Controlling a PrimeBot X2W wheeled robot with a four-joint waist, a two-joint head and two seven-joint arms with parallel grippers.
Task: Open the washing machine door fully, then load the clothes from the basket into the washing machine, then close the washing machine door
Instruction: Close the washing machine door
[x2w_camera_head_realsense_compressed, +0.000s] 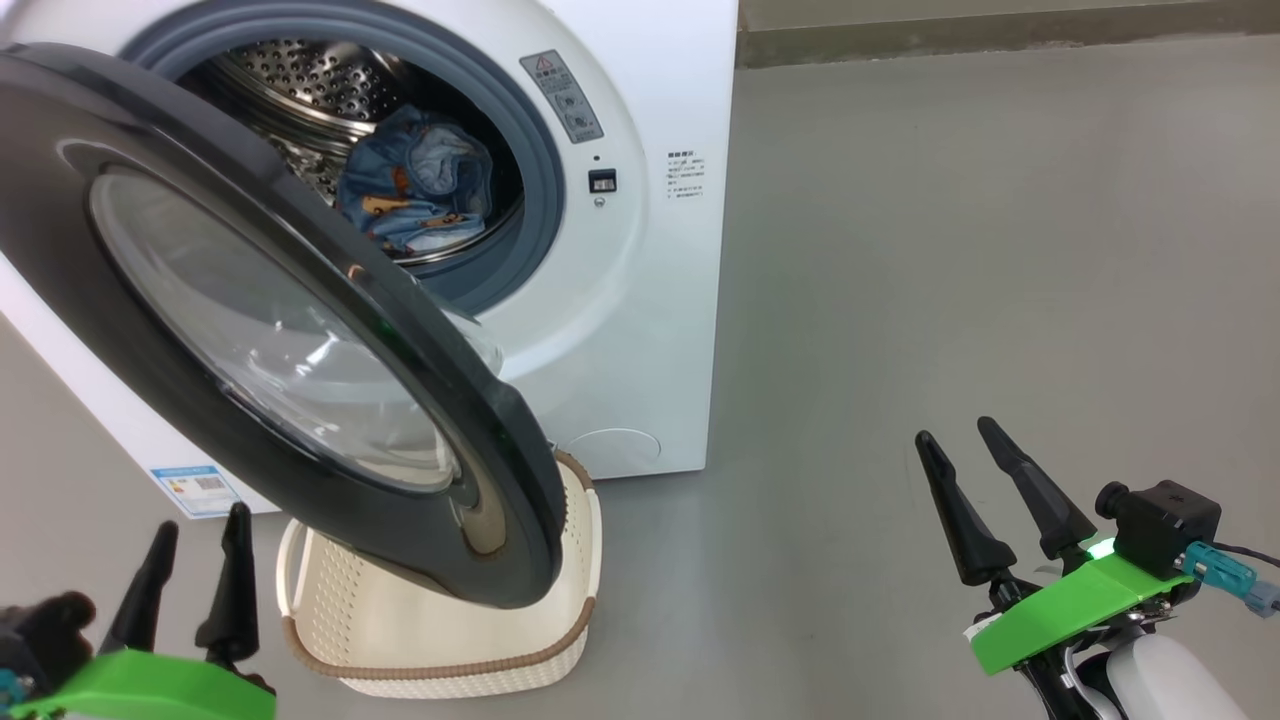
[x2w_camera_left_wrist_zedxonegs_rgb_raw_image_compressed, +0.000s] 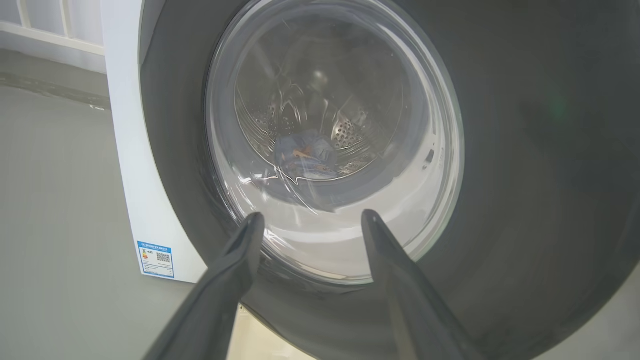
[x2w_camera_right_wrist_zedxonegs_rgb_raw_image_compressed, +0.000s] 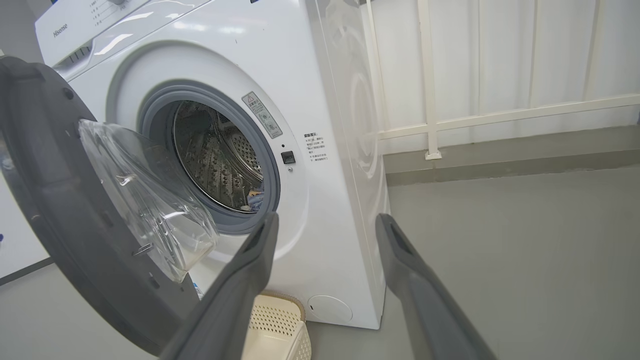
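The white washing machine (x2w_camera_head_realsense_compressed: 640, 330) stands at the upper left of the head view. Its glossy black door (x2w_camera_head_realsense_compressed: 120, 330) with the clear glass bowl hangs partly open, swung out over the basket (x2w_camera_head_realsense_compressed: 440, 640). Light-blue printed clothes (x2w_camera_head_realsense_compressed: 420, 185) lie in the steel drum, also seen through the glass (x2w_camera_left_wrist_zedxonegs_rgb_raw_image_compressed: 305, 155). The cream basket looks empty where it shows. My left gripper (x2w_camera_head_realsense_compressed: 200, 530) is open at the lower left, just short of the door's outer face (x2w_camera_left_wrist_zedxonegs_rgb_raw_image_compressed: 525, 150). My right gripper (x2w_camera_head_realsense_compressed: 955, 435) is open at the lower right, over bare floor, apart from the machine (x2w_camera_right_wrist_zedxonegs_rgb_raw_image_compressed: 340, 200).
Grey floor (x2w_camera_head_realsense_compressed: 950, 250) stretches to the right of the machine. A white railing and wall (x2w_camera_right_wrist_zedxonegs_rgb_raw_image_compressed: 500, 75) stand behind it. A blue label sticker (x2w_camera_head_realsense_compressed: 195, 488) sits at the machine's lower left corner. The door's inner side (x2w_camera_right_wrist_zedxonegs_rgb_raw_image_compressed: 45, 210) and basket corner (x2w_camera_right_wrist_zedxonegs_rgb_raw_image_compressed: 280, 325) show in the right wrist view.
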